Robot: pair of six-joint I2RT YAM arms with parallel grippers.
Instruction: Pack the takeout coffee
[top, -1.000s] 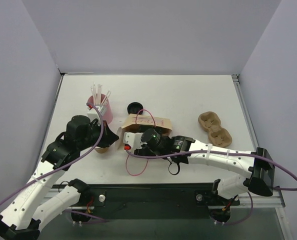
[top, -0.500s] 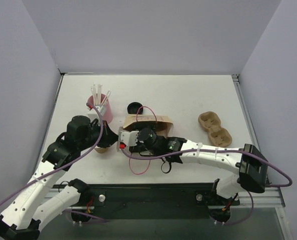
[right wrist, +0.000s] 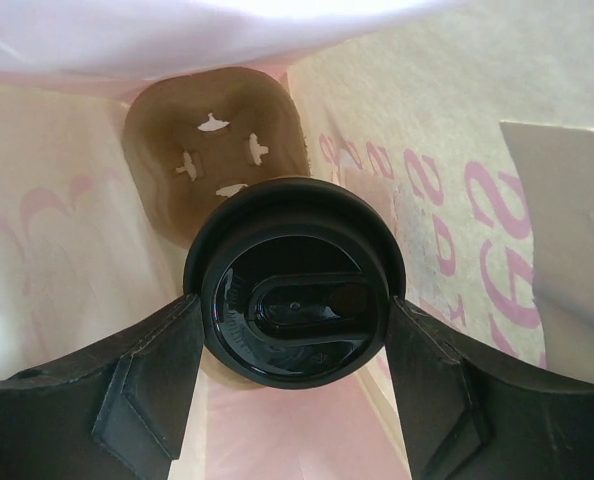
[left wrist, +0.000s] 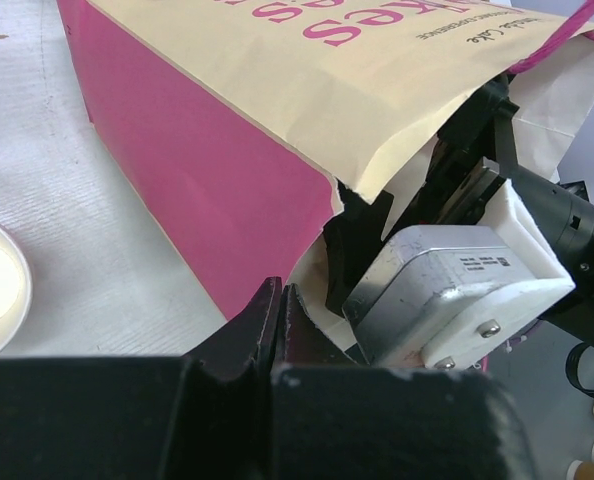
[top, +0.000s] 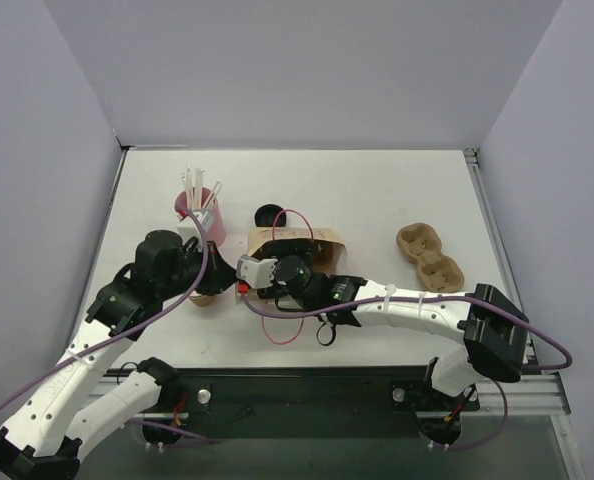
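The takeout coffee (right wrist: 293, 285), seen from above as a black lid, hangs inside the paper bag (right wrist: 457, 150). My right gripper (right wrist: 293, 305) is shut on it, one finger on each side of the lid's rim. A brown pulp carrier (right wrist: 217, 140) lies deeper in the bag. From above, the bag (top: 317, 243) lies on its side mid-table, and the right wrist (top: 295, 272) reaches into its mouth, so the cup is hidden there. My left gripper (left wrist: 277, 292) is shut, pinching the bag (left wrist: 207, 190) at the left edge of its mouth. The right wrist's camera block (left wrist: 457, 290) sits just inside.
A pink cup of white straws (top: 199, 205) stands at the back left. A loose black lid (top: 269, 214) lies behind the bag. A lidless brown cup (top: 206, 297) stands under my left arm. A second pulp carrier (top: 430, 258) lies at the right.
The right arm has pushed leftward and further into the bag's mouth with the cup. The left arm has stayed where it was.
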